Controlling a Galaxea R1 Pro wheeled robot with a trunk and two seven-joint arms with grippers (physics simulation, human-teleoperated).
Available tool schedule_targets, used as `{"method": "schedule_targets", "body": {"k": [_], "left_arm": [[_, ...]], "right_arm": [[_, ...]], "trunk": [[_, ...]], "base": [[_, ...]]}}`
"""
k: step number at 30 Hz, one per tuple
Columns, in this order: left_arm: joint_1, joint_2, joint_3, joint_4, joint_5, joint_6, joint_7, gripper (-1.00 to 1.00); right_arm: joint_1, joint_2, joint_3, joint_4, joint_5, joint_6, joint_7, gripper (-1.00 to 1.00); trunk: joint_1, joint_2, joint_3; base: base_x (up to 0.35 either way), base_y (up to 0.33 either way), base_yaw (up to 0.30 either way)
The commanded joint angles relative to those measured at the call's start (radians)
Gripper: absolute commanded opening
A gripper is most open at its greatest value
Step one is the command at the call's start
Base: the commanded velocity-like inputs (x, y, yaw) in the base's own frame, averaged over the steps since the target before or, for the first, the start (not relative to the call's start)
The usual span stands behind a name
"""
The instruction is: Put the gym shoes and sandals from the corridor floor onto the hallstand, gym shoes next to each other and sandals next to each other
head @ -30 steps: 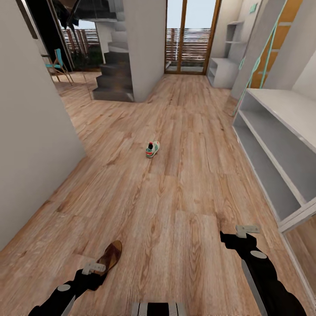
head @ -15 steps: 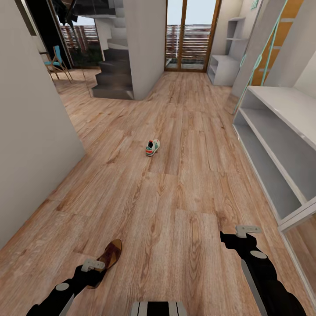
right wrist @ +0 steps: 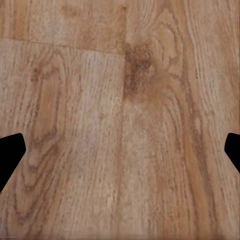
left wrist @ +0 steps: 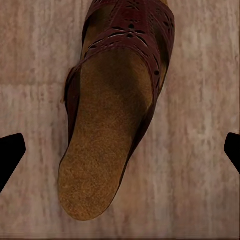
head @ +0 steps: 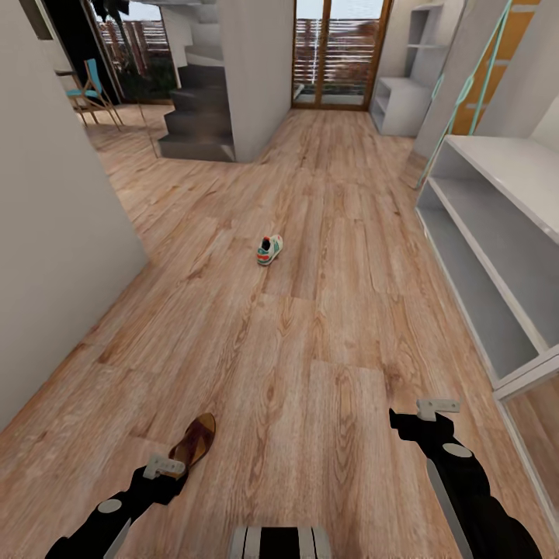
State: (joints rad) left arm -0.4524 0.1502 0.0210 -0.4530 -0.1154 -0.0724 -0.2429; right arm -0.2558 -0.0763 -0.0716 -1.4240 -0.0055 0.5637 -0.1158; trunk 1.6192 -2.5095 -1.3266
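The left jaws are spread wide: in the left wrist view the two dark fingertips [left wrist: 10, 152] sit at the frame's opposite edges, with a sandal [left wrist: 112, 110] lying on the floor between them and untouched. In the head view the left gripper [head: 159, 470] hangs just over the heel end of that sandal [head: 194, 440], low at the near left of the corridor.

The sandal is judged light and flat, with a thin, fairly stiff sole, a grainy tan insole and a soft perforated brown strap across the front. A hold across the sole's two side edges near the middle is suggested — the strap would likely fold under pressure, and the low profile leaves little to catch, so the jaws would have to come close to the floor [head: 310, 341].

Further along, near the middle of the corridor, one gym shoe [head: 269, 249] stands alone on the planks, well apart from the sandal. It is taken to be bulkier and padded, best gripped across its sides or at the collar.

The right gripper [head: 436, 407] hovers over bare boards, its jaws likewise apart and empty — nothing is held. At the far right stands the hallstand [head: 497, 225], and no shoes are seen on it.
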Motion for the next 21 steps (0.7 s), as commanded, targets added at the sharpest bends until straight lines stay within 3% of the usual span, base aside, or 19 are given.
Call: {"method": "schedule_targets", "body": {"k": [1, 16, 21], "left_arm": [[0.000, 0.000, 0.002, 0.000, -0.010, -0.005, -0.003, 1.00], [-0.002, 0.001, 0.002, -0.002, -0.010, -0.008, -0.003, 1.00], [-0.002, 0.002, 0.002, -0.002, -0.011, -0.036, -0.003, 1.00]], "right_arm": [[0.000, 0.000, 0.001, -0.001, -0.001, 0.005, -0.004, 1.00], [0.000, 0.000, 0.000, -0.002, -0.001, 0.005, -0.004, 1.00], [0.000, 0.000, 0.000, -0.002, -0.001, 0.005, -0.004, 1.00]], "trunk": [[0.000, -0.001, -0.006], [0.007, -0.004, -0.087], [0.008, -0.005, -0.106]], "base": [[0.000, 0.000, 0.000], [0.000, 0.000, 0.000], [0.000, 0.000, 0.000]]}}
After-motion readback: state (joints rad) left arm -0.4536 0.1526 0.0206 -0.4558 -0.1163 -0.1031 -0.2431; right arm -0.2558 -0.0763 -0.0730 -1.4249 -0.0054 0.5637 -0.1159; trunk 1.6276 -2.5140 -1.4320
